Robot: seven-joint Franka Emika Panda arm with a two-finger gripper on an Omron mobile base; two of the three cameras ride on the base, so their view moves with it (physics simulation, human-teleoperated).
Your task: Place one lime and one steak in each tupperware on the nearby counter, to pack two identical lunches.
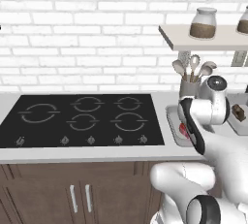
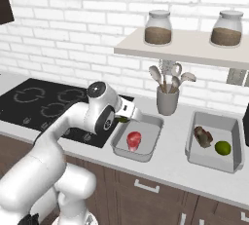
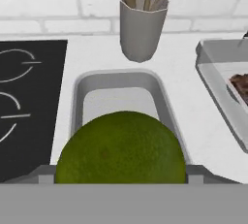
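- Counter (image 2: pixel 170 168): long pale worktop over dark brown cabinets, with a black cooktop (image 1: pixel 82 119) set into its left part.
- Near tupperware (image 2: pixel 151 121): grey lidless tray just right of the cooktop. It holds the red-pink steak (image 2: pixel 133 140), lying toward its front half.
- Far tupperware (image 2: pixel 236 136): second grey tray, further right on the counter and apart from the first. Inside it lie the dark brown steak (image 2: pixel 203 136) and a lime (image 2: pixel 222 147), side by side — near each other, contact not determinable.
- Gripper (image 2: pixel 127 115): poised over the rear left edge of the near tupperware; in the left base view it is largely hidden behind the arm's own wrist.
- Held lime (image 3: pixel 121 148): in the hand view this green ball sits right at the fingertips, large and close, above the near tray's floor. In the right base view a sliver of green shows at the gripper. The fingers stand wide, spread around the lime; no gap is discernible, so it reads as gripped.
- Utensil cup (image 2: pixel 167 101): grey, upright on the counter behind the near tray, carrying spoons and spatulas.
- Wall shelf (image 2: pixel 194 48): pale, above the counter, bearing two lidded jars with brown contents.
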